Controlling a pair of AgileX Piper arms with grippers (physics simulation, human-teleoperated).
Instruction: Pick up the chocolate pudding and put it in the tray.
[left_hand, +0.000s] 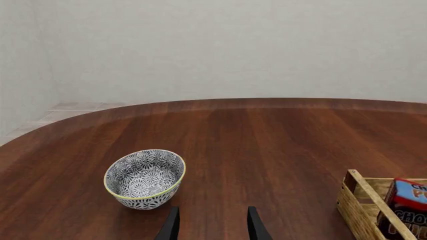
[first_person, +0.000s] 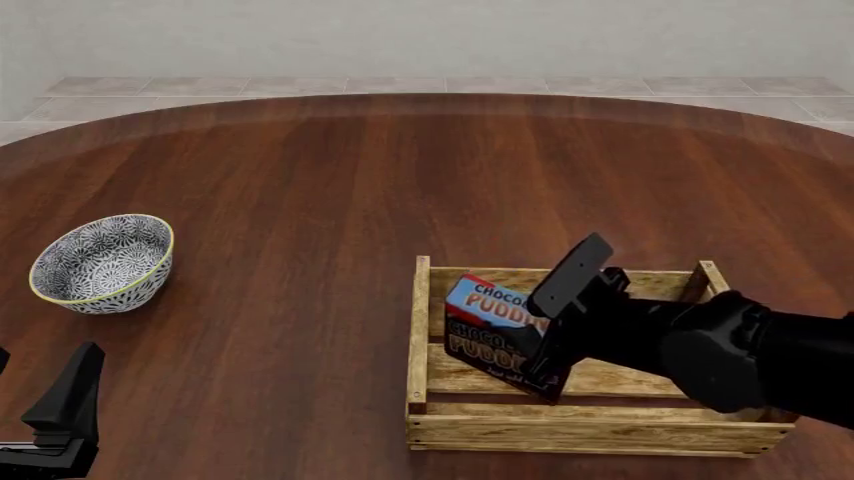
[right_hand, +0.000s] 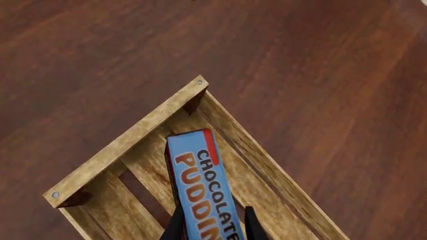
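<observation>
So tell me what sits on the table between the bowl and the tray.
Nothing: in the front view the stretch from the bowl to the tray is bare wooden table. The left wrist view shows the same bare stretch.

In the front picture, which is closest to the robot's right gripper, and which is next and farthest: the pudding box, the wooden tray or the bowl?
1. Chocolate pudding: between the right gripper fingers, inside the tray's left part.
2. Tray: directly below the gripper, on the table's right side.
3. Bowl: far off at the left, nearer the left gripper.
</observation>
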